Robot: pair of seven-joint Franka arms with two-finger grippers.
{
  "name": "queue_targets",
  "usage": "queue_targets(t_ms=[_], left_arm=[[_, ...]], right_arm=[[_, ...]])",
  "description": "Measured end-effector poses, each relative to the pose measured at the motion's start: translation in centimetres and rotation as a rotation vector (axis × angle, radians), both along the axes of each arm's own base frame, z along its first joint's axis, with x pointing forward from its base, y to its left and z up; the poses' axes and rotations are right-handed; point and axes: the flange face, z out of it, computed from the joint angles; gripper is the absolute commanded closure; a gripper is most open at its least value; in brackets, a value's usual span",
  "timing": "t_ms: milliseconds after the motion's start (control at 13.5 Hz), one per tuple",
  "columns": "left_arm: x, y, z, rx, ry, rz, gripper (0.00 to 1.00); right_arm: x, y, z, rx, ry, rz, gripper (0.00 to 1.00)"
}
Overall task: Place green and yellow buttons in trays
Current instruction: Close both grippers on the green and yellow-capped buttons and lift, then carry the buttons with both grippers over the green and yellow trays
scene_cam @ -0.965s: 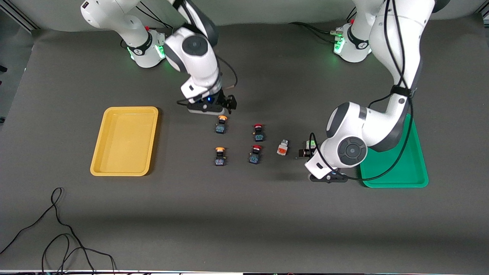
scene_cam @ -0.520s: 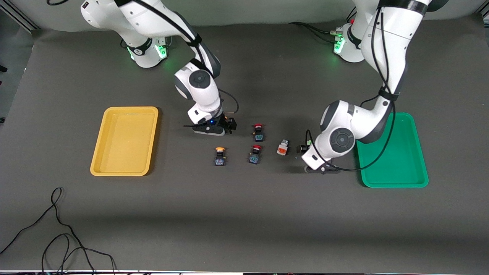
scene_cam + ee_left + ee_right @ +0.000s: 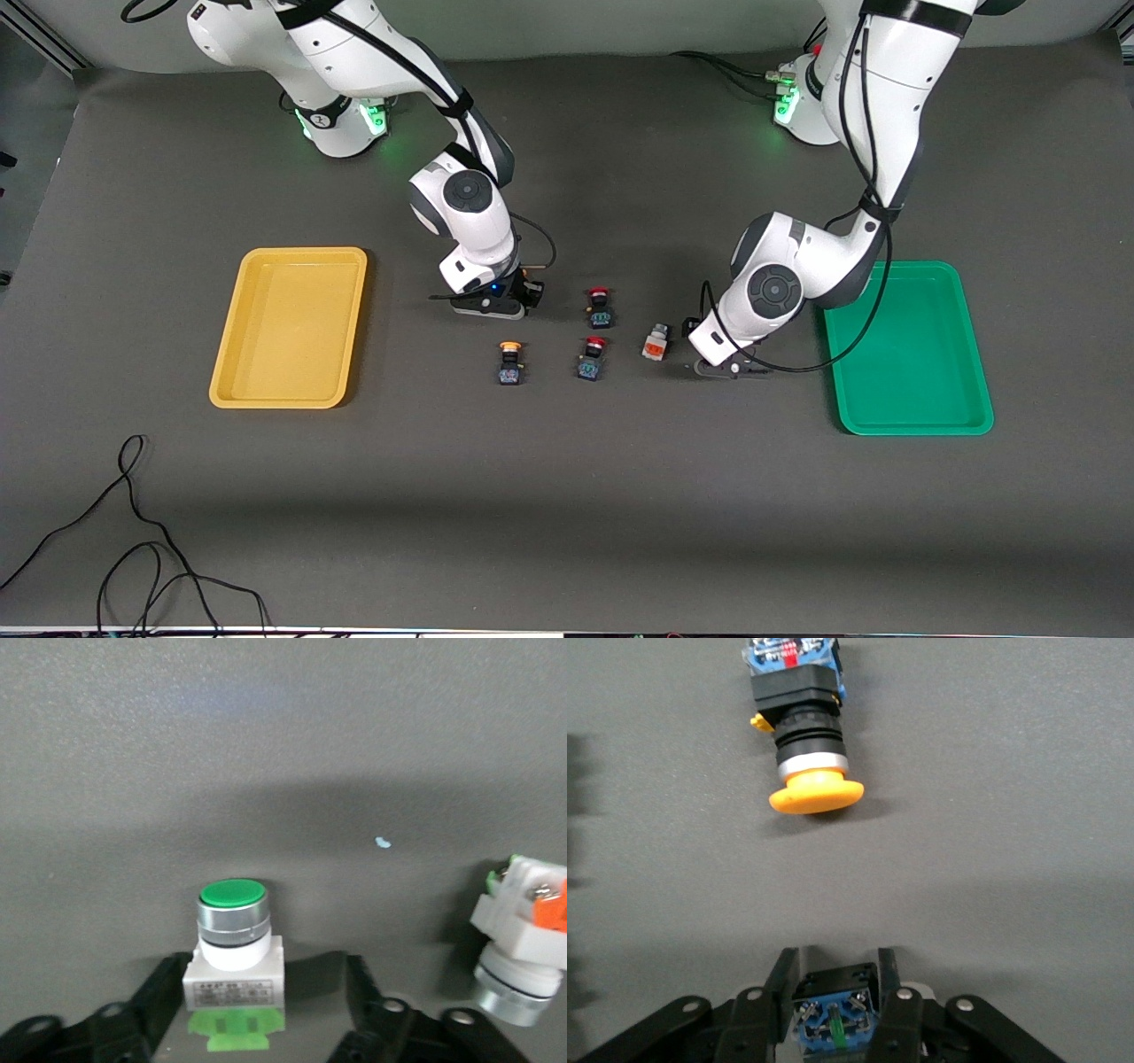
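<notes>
My right gripper (image 3: 834, 961) is down on the table and shut on a black-bodied yellow button (image 3: 833, 1010), whose blue back shows between the fingers. A second yellow-capped button (image 3: 802, 744) (image 3: 509, 361) lies free, nearer the front camera. My left gripper (image 3: 264, 966) (image 3: 694, 330) straddles the green-faced white button (image 3: 232, 948). One finger touches its body and a gap remains at the other, so it is open. The orange-faced white block (image 3: 523, 939) (image 3: 656, 343) lies beside it. The yellow tray (image 3: 292, 328) and green tray (image 3: 912, 354) hold nothing.
Two red-capped black buttons (image 3: 600, 306) (image 3: 592, 356) lie between the two grippers. A black cable (image 3: 133, 532) loops on the table near the front camera, at the right arm's end.
The right gripper dropped onto the yellow button farther from the front camera and shut on it. The left gripper sank around the green button and its jaws have narrowed.
</notes>
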Motion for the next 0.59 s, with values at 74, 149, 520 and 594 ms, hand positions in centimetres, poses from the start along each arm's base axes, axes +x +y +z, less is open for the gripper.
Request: queue_targets(t_ms=[74, 149, 520, 594], left_arm=[[0.1, 0.2, 0.1, 0.003, -0.004, -0.006, 1.0], [0.3, 0.4, 0.5, 0.003, -0.01, -0.003, 1.0], [1.3, 0.8, 6.2, 0.015, -0.024, 0.039, 1.0], [1.9, 1.6, 9.6, 0.028, -0.015, 0.05, 1.0]], right_arm=[[0.1, 0.1, 0.2, -0.01, 0.008, 0.001, 0.63], [0.3, 0.3, 0.8, -0.02, 0.016, 0.004, 0.63], [5.2, 0.8, 14.8, -0.14, 0.102, 0.059, 0.63], [6.6, 0.0, 17.9, -0.153, 0.107, 0.076, 0.63]])
